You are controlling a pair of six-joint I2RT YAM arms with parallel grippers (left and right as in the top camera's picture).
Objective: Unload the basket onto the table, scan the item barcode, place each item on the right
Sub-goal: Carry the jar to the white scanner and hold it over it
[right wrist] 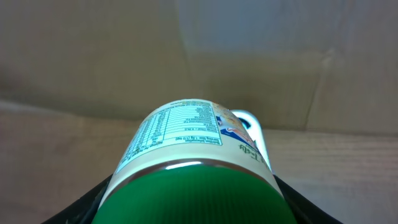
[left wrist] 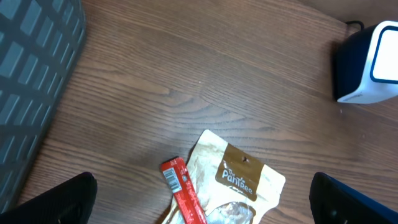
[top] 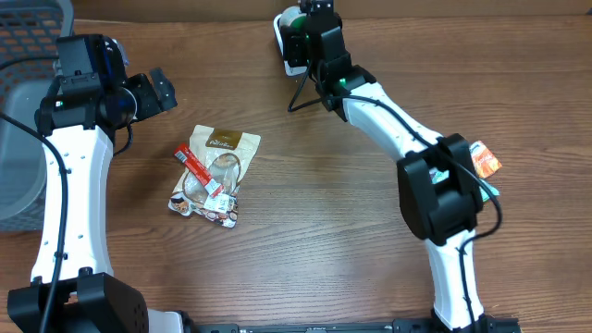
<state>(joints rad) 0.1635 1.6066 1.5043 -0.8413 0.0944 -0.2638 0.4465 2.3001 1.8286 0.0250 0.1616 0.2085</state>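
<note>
My right gripper [top: 298, 30] is shut on a jar [right wrist: 186, 134] with a green lid [right wrist: 193, 193] and a white printed label. It holds the jar at the table's far edge, right by the white barcode scanner [top: 286, 57]. In the right wrist view the scanner [right wrist: 259, 132] peeks out just behind the jar, and the black fingers [right wrist: 87, 208] press both sides of the lid. My left gripper [top: 154, 92] hangs open over the table's left side. Its wide-apart fingers [left wrist: 56, 199] have nothing between them.
A beige snack pouch [top: 220, 157] with a red stick pack [top: 198, 168] lying across it rests left of centre, below my left gripper [left wrist: 202, 200]. A grey basket [top: 28, 55] fills the far left corner. An orange packet [top: 485, 160] lies by the right arm's elbow.
</note>
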